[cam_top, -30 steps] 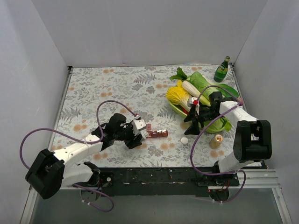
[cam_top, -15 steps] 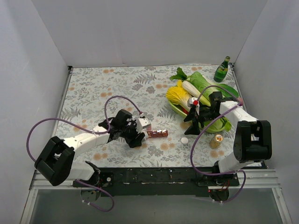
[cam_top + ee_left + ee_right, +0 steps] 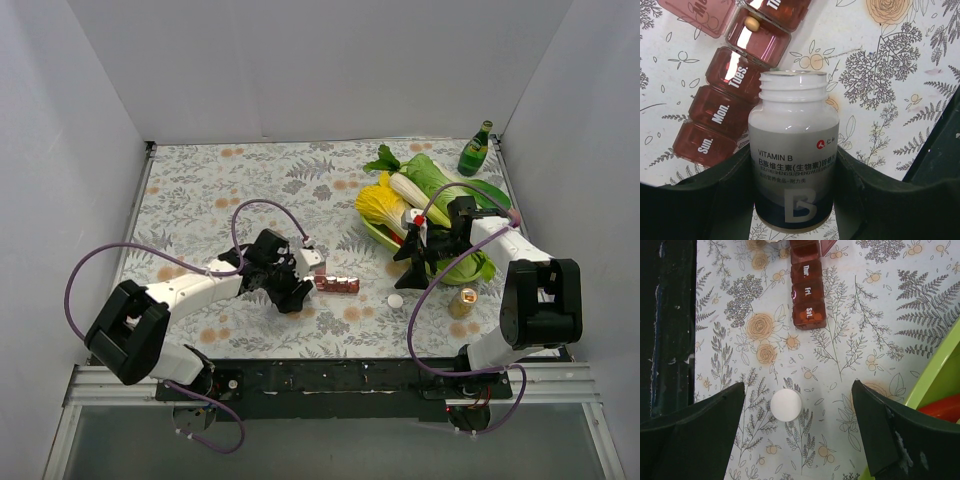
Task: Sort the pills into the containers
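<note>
— What did the left gripper [image 3: 298, 278] hold?
— It clasped an uncapped vitamin bottle [image 3: 794, 150], the containers [image 3: 725, 100] just ahead of its mouth, one pill [image 3: 753, 23] inside. The right gripper [image 3: 797, 385] gaped wide, a white cap [image 3: 786, 404] ahead of it

Plain white panels [image 3: 320, 70] close in the top, left and right of the frame. A floral tablecloth [image 3: 230, 190], grey leaves and orange blossoms on white, fills the middle, evenly lit. A black rail [image 3: 330, 378] crosses the bottom.
</note>
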### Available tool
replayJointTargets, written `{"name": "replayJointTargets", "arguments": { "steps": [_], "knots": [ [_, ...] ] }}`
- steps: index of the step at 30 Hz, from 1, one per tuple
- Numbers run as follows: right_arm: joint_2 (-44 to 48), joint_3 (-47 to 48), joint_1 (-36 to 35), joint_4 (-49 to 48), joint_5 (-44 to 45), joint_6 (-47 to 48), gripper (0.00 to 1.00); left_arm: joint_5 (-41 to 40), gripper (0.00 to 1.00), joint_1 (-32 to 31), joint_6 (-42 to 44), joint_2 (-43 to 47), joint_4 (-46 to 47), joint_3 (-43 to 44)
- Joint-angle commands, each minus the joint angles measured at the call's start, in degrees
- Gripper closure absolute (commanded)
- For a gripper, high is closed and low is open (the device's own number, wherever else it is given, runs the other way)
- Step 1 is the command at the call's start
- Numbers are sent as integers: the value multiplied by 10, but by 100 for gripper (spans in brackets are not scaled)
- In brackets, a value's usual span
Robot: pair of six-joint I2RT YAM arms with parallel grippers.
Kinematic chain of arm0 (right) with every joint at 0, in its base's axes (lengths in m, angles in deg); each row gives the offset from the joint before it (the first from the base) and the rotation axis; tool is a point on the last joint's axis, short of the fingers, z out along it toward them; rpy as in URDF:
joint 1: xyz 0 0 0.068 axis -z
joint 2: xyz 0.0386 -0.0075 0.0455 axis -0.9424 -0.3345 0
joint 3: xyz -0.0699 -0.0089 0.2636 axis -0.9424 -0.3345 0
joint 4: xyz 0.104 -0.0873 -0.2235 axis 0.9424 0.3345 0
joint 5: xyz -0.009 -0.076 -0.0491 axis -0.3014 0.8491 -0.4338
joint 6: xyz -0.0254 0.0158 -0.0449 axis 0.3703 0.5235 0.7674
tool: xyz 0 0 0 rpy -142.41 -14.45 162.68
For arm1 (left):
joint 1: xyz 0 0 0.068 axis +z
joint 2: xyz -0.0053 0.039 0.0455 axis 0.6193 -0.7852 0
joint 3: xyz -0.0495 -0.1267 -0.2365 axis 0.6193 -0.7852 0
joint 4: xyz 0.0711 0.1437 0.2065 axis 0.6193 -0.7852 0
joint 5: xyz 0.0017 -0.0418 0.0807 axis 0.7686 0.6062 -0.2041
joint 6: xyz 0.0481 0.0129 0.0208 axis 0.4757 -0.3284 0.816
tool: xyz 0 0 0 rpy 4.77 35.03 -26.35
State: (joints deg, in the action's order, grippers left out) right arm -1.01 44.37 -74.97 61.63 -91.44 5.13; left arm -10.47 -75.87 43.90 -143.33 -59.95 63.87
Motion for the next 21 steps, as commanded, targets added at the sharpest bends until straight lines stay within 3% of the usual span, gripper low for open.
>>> {"name": "replayJointTargets", "arguments": {
  "steps": [1,21],
  "knots": [
    [15,23,3,17,-17,9,4,-6,100,3,-1,1,-18,33],
    [17,24,6,21,-18,13,4,-58,100,-18,-8,-64,-113,125]
  ]
}}
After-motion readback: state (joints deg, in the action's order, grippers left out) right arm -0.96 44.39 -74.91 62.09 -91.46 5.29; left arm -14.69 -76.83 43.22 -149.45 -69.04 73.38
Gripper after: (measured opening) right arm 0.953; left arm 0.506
